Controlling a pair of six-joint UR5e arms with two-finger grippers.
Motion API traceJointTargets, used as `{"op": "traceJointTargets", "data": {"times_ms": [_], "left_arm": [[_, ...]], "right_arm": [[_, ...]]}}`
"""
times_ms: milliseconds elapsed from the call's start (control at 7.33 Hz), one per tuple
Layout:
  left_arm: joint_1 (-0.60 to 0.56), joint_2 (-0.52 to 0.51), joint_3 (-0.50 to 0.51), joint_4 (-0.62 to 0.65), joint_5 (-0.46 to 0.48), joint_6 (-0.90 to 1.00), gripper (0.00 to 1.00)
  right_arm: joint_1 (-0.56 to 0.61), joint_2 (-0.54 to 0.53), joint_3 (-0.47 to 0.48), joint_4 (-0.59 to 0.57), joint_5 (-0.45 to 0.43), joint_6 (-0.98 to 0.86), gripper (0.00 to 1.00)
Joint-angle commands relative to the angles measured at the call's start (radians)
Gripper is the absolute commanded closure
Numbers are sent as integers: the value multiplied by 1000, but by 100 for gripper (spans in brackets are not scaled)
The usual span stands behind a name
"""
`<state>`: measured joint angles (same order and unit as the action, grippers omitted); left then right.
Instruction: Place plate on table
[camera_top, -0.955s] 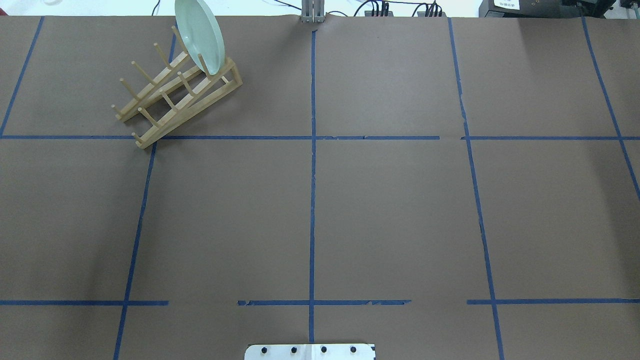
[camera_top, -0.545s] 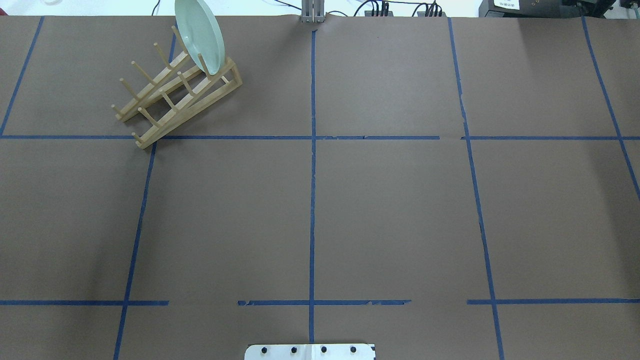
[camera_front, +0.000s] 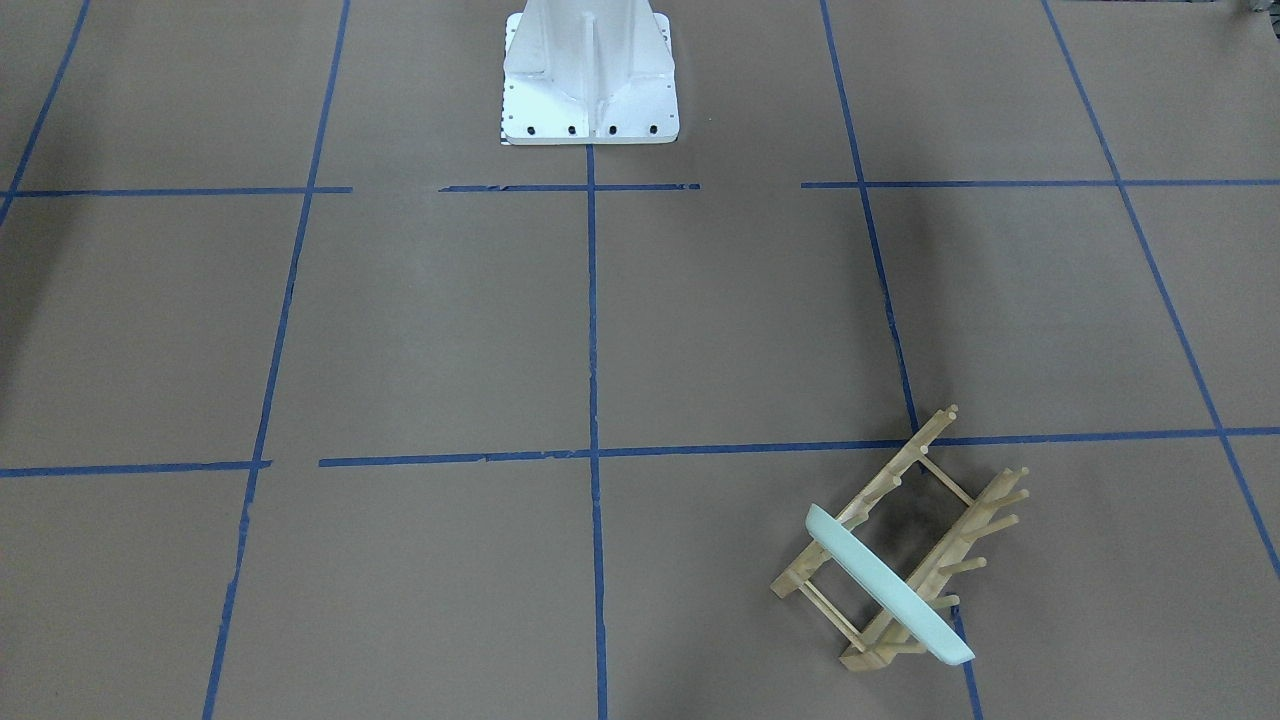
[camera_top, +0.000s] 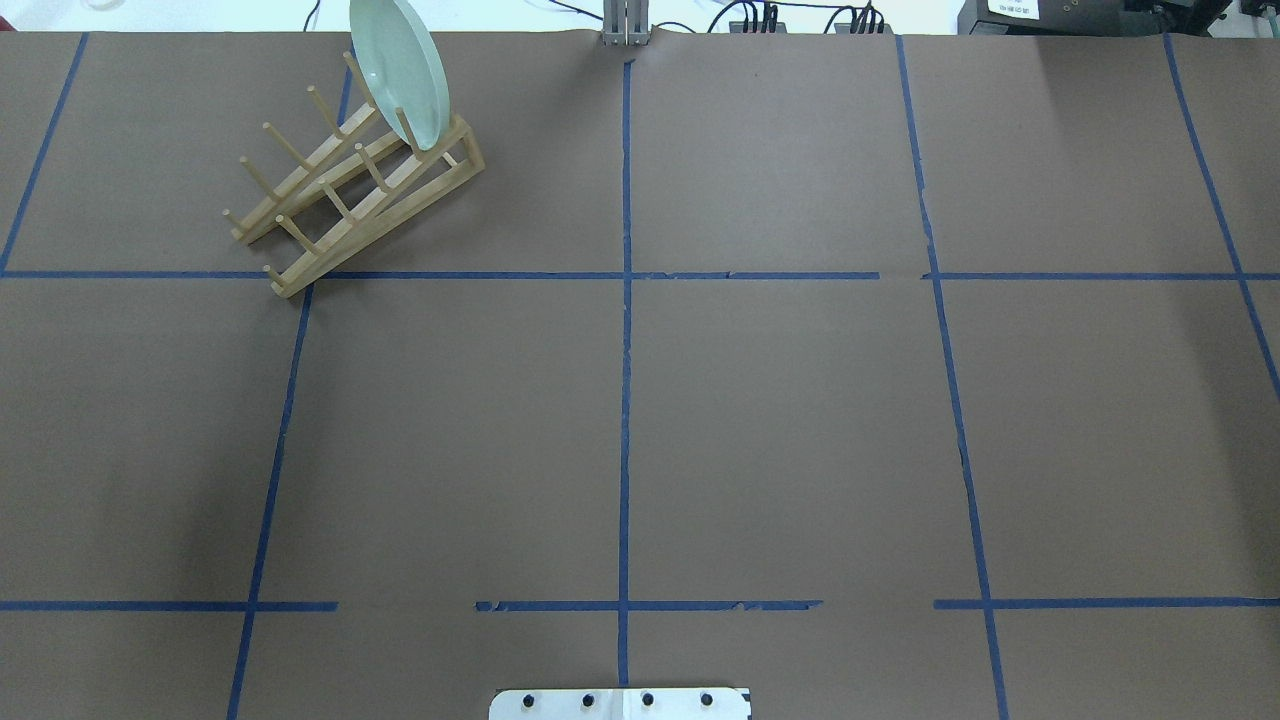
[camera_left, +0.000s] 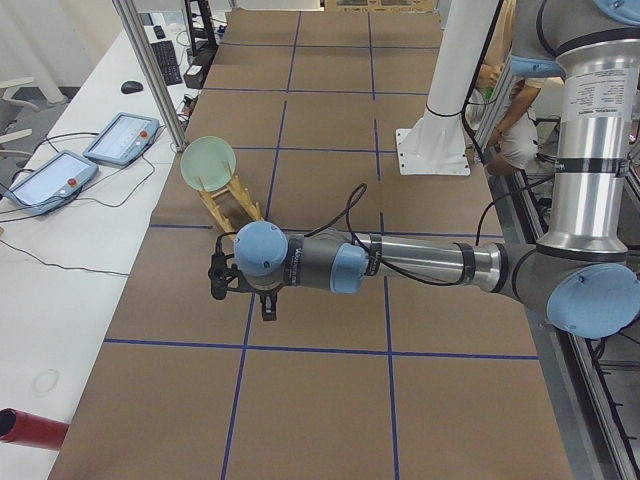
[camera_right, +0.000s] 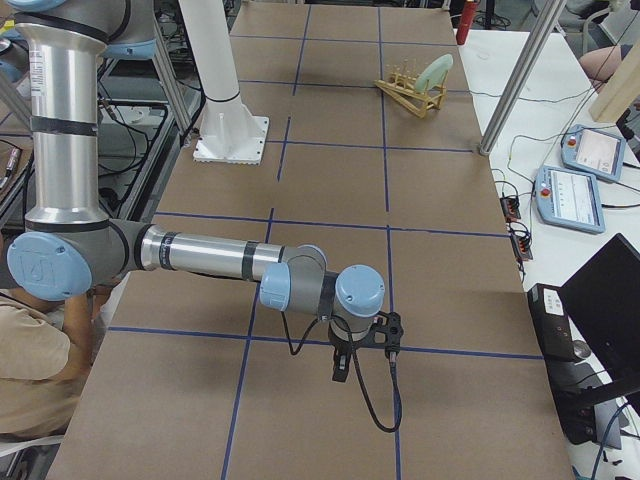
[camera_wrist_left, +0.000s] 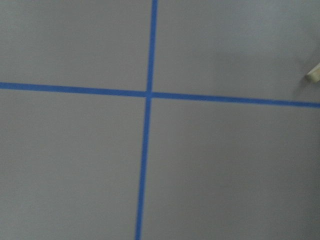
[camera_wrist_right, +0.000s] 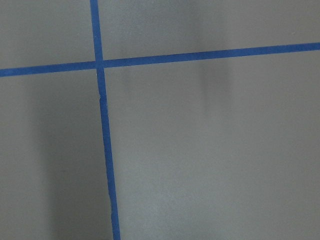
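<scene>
The pale mint-green plate (camera_top: 400, 65) stands on edge in the end slot of a light wooden peg rack (camera_top: 350, 195) at the table's far left. It also shows in the front view (camera_front: 885, 585) and the left side view (camera_left: 208, 160). The brown table (camera_top: 780, 420) carries blue tape lines. My left gripper (camera_left: 266, 305) hangs over the table short of the rack. My right gripper (camera_right: 340, 365) hangs over the opposite end. Both show only in side views, so I cannot tell whether they are open or shut. A rack corner (camera_wrist_left: 313, 73) shows in the left wrist view.
The white robot base (camera_front: 590, 80) stands at the table's near edge. A metal post (camera_top: 625, 25) rises at the far edge. Tablets (camera_left: 120, 138) and cables lie on the side bench beyond the rack. A red cylinder (camera_left: 30, 425) lies at that bench's end.
</scene>
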<state>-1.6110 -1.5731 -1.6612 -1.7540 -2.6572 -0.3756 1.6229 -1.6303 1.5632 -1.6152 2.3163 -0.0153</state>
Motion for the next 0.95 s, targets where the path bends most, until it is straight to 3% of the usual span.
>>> {"op": "traceJointTargets", "data": {"times_ms": [0, 136, 545, 818], "left_arm": [[115, -60, 71, -413, -12, -495, 0], [156, -146, 166, -567, 2, -734, 0], [351, -315, 193, -815, 270, -1301, 0], [495, -463, 216, -860, 509, -1541, 0]], "right_arm": [[0, 0, 0, 0, 0, 0, 0], [0, 1, 0, 0, 0, 0, 0], [0, 0, 0, 0, 0, 0, 0], [0, 0, 1, 0, 0, 0, 0]]}}
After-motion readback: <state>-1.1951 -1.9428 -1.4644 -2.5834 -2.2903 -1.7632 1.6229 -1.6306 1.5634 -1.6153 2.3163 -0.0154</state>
